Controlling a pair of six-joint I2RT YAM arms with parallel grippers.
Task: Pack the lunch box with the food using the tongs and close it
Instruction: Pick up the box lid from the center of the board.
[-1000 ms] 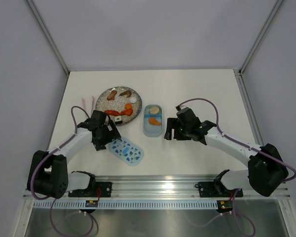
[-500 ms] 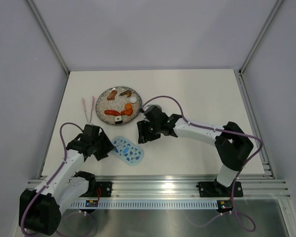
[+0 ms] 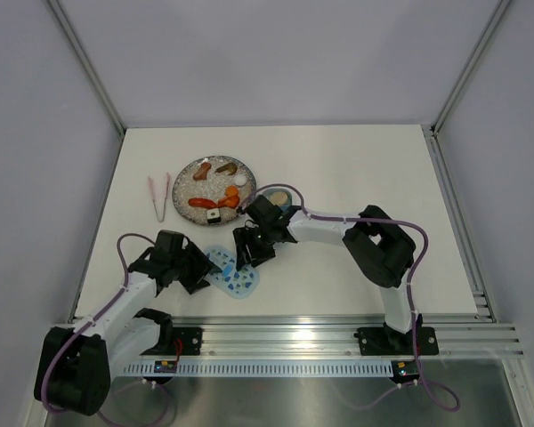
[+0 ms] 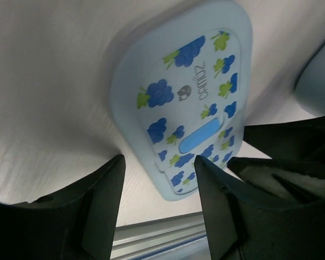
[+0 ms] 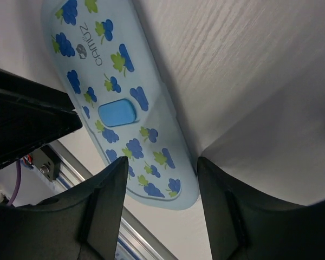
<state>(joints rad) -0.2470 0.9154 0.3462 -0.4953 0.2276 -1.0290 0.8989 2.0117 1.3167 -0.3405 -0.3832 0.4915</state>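
- Closed in on the lid from both sides within the last second; left hand and right hand half spread at its ends, pinching nothing.
- Tongs idle on desk beside plate; food on plate.
- Lunch box half hidden behind right arm; likely closing early, packing unfinished.

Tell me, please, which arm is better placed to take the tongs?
Left, probably. The tongs lie on its side, beyond the left claw; the right claw is farther off, across the lid.
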